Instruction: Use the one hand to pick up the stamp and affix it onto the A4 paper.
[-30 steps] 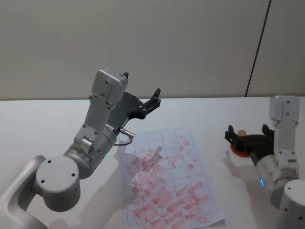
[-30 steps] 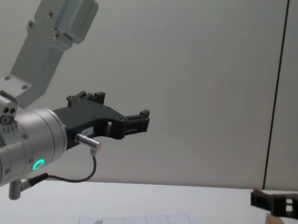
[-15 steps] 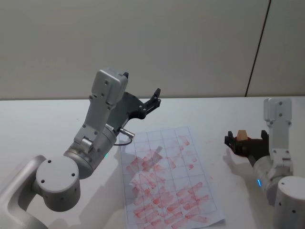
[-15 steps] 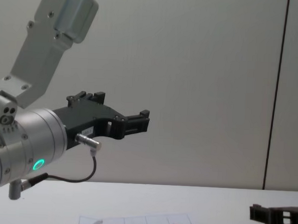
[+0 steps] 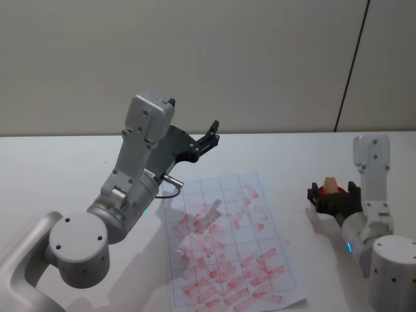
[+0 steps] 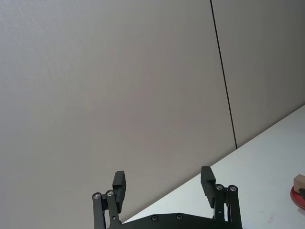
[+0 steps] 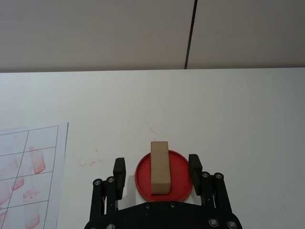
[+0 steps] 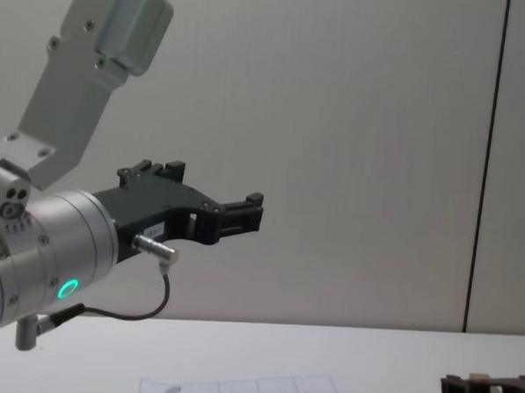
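Now, far left: left gripper [image 5: 211,135] hangs in the air over the table's [image 5: 58,162] left half, fingers spread, nothing btwn them. Idle, well apart from the work.

Mid-table: A4 paper [image 5: 227,240] lies flat, grid mostly covered w/ pinkish-red prints; a few top squares look bare.

Right of it, near the sheet's edge but not touching: round red ink pad [image 7: 180,174] w/ the stamp [image 7: 160,167] standing on it. Right gripper [image 7: 157,166] is down at pad level, jaws apart, one finger each side of the block. There's a visible gap either side, so no grip yet as far as I can tell.

Key relation: stamp sits centred btwn the fingers [image 7: 119,168], long axis running straight out from the palm, parallel to them. So closing should pinch across the narrow width, on the long flat faces. Good hold, prob. no re-aim needed.

Paper lies to the robot's left of this gripper, so after the lift the carry goes leftward. Right arm is clearly the nearer one.
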You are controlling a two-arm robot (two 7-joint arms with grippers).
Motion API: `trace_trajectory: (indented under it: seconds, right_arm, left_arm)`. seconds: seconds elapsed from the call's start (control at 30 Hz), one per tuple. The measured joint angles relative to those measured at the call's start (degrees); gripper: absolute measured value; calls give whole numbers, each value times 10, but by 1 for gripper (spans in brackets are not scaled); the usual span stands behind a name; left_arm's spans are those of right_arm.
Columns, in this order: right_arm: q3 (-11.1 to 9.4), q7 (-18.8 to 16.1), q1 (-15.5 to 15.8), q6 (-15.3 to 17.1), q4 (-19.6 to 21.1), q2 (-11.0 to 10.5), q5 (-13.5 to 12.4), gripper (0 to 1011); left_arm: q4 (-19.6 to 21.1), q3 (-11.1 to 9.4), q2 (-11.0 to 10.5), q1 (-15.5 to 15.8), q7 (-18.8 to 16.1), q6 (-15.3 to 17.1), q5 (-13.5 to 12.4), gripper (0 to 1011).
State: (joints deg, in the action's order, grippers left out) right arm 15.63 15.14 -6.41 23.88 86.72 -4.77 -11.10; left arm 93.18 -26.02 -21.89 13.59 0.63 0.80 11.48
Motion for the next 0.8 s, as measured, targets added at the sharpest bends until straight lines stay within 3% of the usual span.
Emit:
trace_trajectory:
  seconds: [0.6,0.67,0.8]
  right_arm:
    - [-9,-2,-10,3,-21,7,3,275]
    - [-10,-2,-10,3,-21,7,4,225]
    - [-11,-2,-9,3,-20,7,5,222]
  left_arm:
    - [0,0,0,0,0,0,0,1001]
    - [0,0,0,0,0,0,0,1001]
    - [0,0,0,0,0,0,0,1001]
